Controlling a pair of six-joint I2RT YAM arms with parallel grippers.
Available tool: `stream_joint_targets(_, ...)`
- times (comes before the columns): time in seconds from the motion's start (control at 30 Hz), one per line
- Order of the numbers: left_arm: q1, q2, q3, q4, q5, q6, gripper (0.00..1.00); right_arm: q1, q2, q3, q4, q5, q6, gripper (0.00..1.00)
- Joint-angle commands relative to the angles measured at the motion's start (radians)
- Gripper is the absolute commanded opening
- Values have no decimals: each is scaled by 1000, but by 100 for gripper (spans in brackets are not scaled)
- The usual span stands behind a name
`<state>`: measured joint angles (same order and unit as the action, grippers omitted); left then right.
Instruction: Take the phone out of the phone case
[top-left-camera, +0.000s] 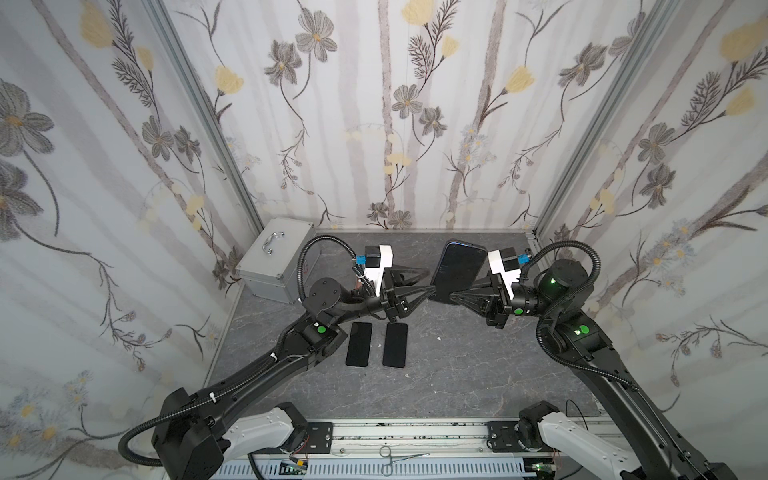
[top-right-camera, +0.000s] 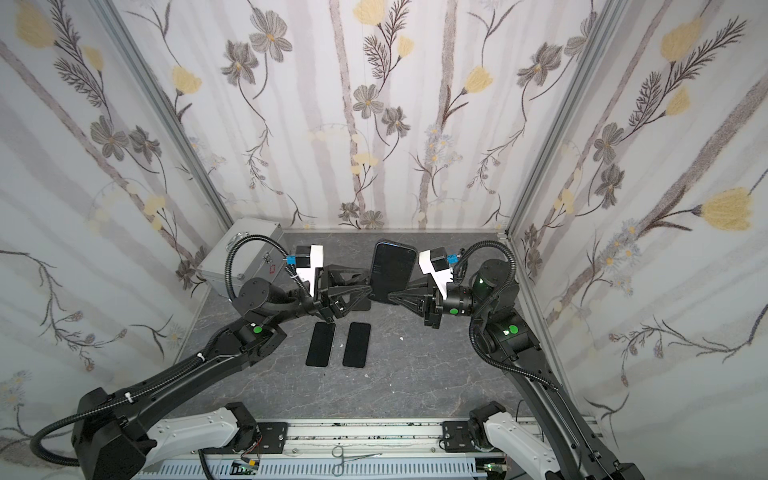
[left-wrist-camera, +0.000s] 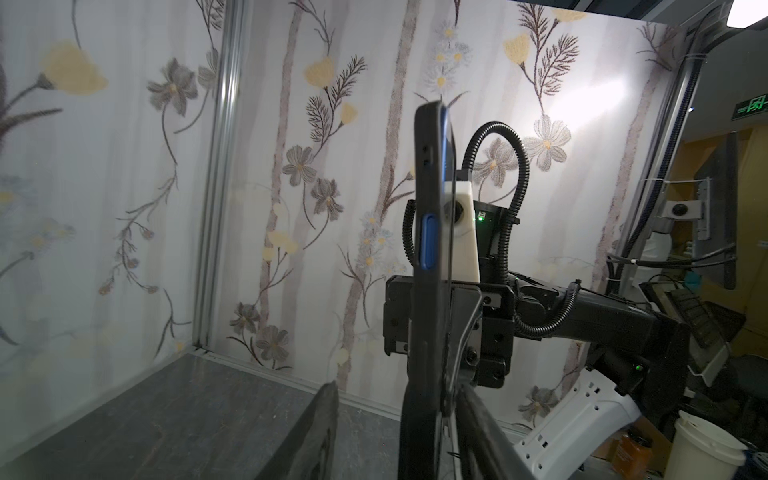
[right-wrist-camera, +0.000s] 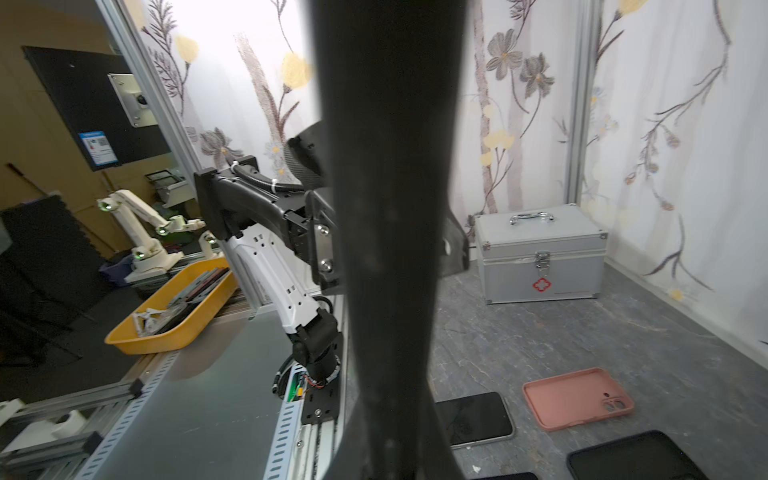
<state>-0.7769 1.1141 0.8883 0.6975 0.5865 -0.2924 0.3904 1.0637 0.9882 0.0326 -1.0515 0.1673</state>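
Grey stone-look surface (top-left-camera: 457, 365), boxed in by floral walls (top-left-camera: 374, 104). Silver box (top-left-camera: 276, 259) in the far left corner; two black slabs (top-left-camera: 359, 344) flat, side by side, near left of middle; empty pink case (right-wrist-camera: 577, 399) flat too. Phone (top-left-camera: 459, 266), in its dark case (left-wrist-camera: 426, 187), upright above the far middle, pinched at the bottom by the right claw (top-left-camera: 451, 297). Left claw (top-left-camera: 427, 280) spread apart at its left edge.
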Motion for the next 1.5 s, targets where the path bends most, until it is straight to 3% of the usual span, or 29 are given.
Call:
stream_joint_targets(0.0,-1,-43,31,-140,-149,218,50,-1,-23,-30,2,178,-112,0)
stream_joint_targets(0.2,-37,-64,95,-232,-287,507,50,1,-10,-13,-55,293,-207,0)
stream_joint_targets(0.33,-43,-41,129,-253,-288,588,50,26,2,-13,-113,361,-278,0)
stream_joint_targets(0.63,-53,-17,147,-258,-241,605,44,120,-32,-39,-165,549,-375,0)
stream_joint_targets(0.93,-61,-5,148,-258,-238,593,36,165,-28,-19,-190,562,-404,0)
stream_joint_targets(1.47,-61,15,164,-258,-237,587,36,207,5,2,-226,569,-432,0)
